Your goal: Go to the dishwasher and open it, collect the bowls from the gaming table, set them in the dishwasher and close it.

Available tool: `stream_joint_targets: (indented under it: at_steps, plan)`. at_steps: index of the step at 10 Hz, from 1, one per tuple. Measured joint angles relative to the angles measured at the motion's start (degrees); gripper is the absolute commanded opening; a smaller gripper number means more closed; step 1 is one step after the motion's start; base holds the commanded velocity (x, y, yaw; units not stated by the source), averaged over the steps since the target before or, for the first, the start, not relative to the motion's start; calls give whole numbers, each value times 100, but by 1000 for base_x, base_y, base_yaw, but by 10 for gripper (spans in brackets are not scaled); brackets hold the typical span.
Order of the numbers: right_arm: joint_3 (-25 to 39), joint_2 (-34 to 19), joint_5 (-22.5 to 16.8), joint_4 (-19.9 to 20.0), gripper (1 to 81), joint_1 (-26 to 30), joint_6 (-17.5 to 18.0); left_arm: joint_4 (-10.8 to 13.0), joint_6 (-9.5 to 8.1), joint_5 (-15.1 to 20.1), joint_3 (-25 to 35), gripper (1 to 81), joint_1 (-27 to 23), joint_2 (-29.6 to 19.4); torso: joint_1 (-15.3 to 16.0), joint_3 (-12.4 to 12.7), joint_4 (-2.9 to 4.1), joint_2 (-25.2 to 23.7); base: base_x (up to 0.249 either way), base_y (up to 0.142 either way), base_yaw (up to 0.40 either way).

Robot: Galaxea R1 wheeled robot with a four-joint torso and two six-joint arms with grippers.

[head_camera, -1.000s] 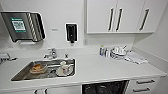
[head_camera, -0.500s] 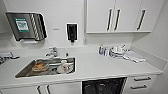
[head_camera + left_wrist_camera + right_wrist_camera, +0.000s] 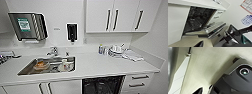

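Note:
The dishwasher [image 3: 102, 85] stands open under the counter, right of the sink, its inside dark. In the left wrist view the dishwasher's cavity [image 3: 198, 20] shows wire racks, and its door [image 3: 216, 29] hangs lowered at a slant with a grey inner face. A dark tip of my left gripper [image 3: 199, 44] pokes in at the picture's edge, apart from the door, over pale floor. A dark tip of my right gripper [image 3: 198, 91] shows over bare pale floor. The gaming table and the bowls are out of view.
A steel sink [image 3: 47, 65] with dishes in it is set into the white counter [image 3: 100, 66]. A bottle and stacked dishes [image 3: 113, 50] stand at the back right. Drawers [image 3: 138, 81] are right of the dishwasher; wall cabinets [image 3: 112, 15] hang above. The robot's own base [image 3: 235, 80] is close by.

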Motion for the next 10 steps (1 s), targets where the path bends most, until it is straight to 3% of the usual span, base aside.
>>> stream_joint_targets:
  at_steps: [2,4,6,8,9,10]
  plan:
    - [-4,-5,9,-6,811,13,-33,0,0,-23,-68,811,15,27,0,-2,0,2,0,0,0]
    - [-74,-11,30,-22,811,-27,-401,0,2,-22,-295,811,150,104,0,-2,0,2,0,0,0]
    - [-102,-61,146,-29,811,-162,-1220,0,2,-23,-651,811,393,171,0,-2,0,2,0,0,0]
    - [-146,-165,384,-32,811,-411,-2270,0,4,-23,-835,811,660,222,0,-2,0,2,0,0,0]
    - [-152,-184,405,-38,811,-494,-2378,0,11,-41,-945,811,747,254,0,-2,0,2,0,0,0]
    - [-202,-223,679,-35,811,-788,-3015,0,9,-72,-1207,811,957,327,0,-2,0,2,0,0,0]
